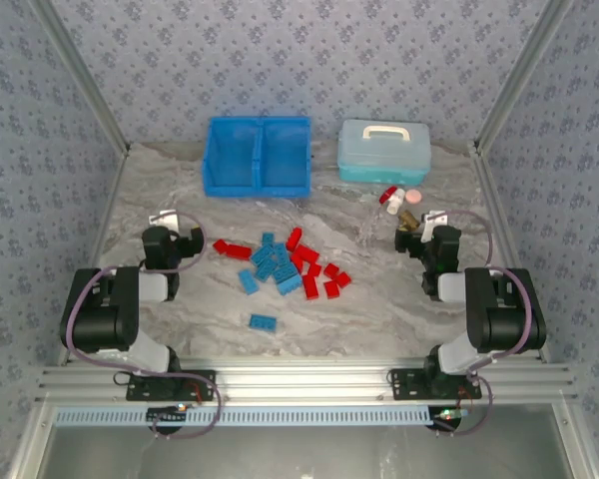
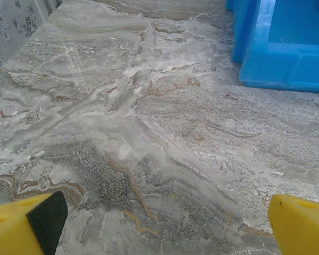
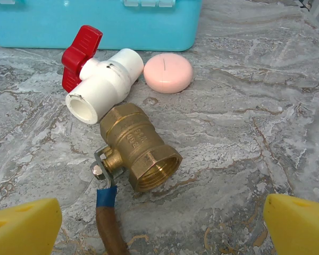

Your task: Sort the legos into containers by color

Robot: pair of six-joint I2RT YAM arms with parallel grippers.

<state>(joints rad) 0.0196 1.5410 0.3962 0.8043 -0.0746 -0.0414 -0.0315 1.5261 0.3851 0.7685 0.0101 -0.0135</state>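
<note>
The legos [image 1: 285,264], red and blue mixed, lie heaped on the surface [image 1: 379,299] just in front of the blue bin [image 1: 257,187], whose two compartments look empty; one blue brick [image 1: 263,321] sits farther from it. The left hand [image 2: 162,226] and right hand [image 3: 162,226] are both spread, holding nothing, in front of the bin on either side of the heap. Start with outlying bricks, descending straight and gripping across the short sides.

No readable text, label, brand or number anywhere. Raised marks on the side of the brass valve [image 3: 134,139], possibly embossed letters or a size stamp, but too small and blurred to read. Plain and unmarked as far as can be told: white valve [image 3: 103,87], pink disc [image 3: 168,72], case [image 3: 95,26], bin [image 2: 279,58].
</note>
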